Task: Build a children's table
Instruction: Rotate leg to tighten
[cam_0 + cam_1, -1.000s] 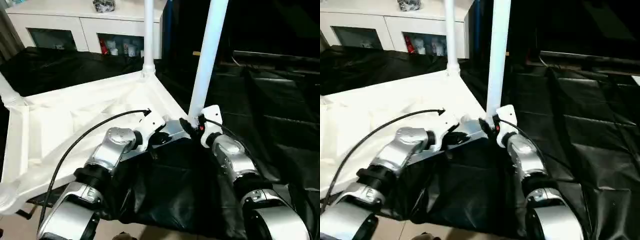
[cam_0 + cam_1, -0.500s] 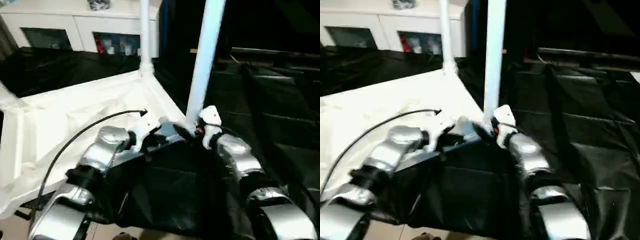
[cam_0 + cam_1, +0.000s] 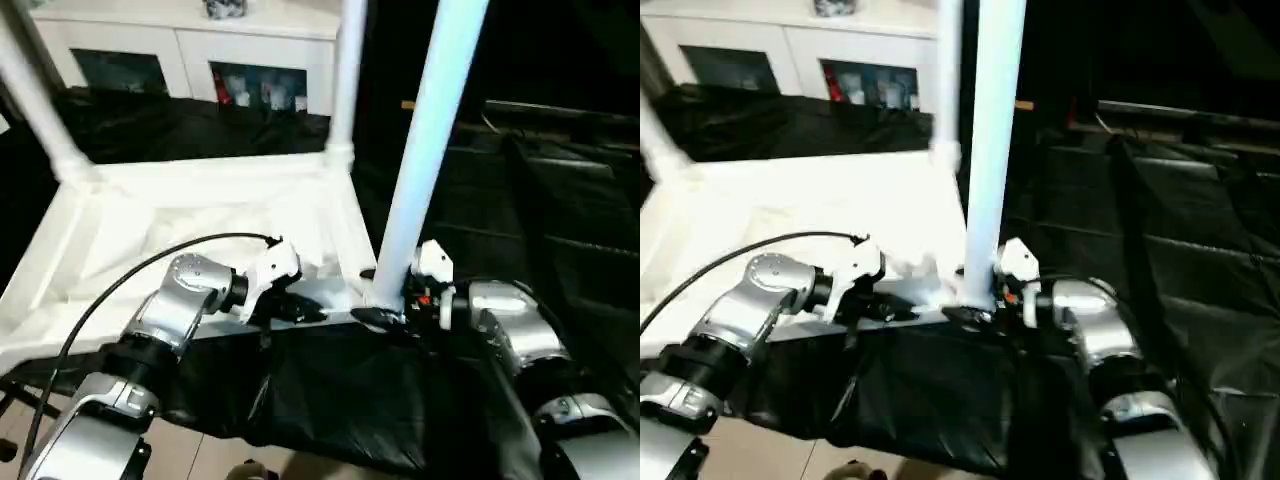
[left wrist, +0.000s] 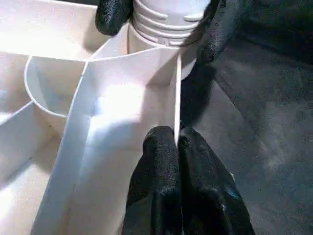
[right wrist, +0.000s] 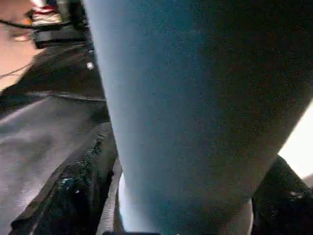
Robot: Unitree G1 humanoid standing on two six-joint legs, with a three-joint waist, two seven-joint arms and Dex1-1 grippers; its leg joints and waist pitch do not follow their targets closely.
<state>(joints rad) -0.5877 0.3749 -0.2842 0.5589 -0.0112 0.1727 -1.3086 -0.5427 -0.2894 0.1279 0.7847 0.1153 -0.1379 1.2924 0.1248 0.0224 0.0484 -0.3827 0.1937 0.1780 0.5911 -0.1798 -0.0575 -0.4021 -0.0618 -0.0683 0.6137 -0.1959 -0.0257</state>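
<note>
White plastic rectangular tabletop [image 3: 190,215] lies upside down, ribbed underside up, on black sheeting [image 3: 560,230]. Three long tapered white tube legs stand upright in corner sockets: near-right leg [image 3: 425,160], far-right leg [image 3: 345,80], far-left leg [image 3: 35,100].

Left tool [image 4: 177,147]: black fingers together, pinching the thin white rim wall of the tabletop just beside the near-right socket. Seen from the head, it sits at the tabletop's near edge [image 3: 300,305].

Right tool [image 3: 385,315]: black fingers apart, one on either side of the near-right leg's base, clasping it just above the socket; ribbed collar [image 4: 168,22] visible there.

White cabinet with glass-fronted doors [image 3: 190,50] stands behind.
</note>
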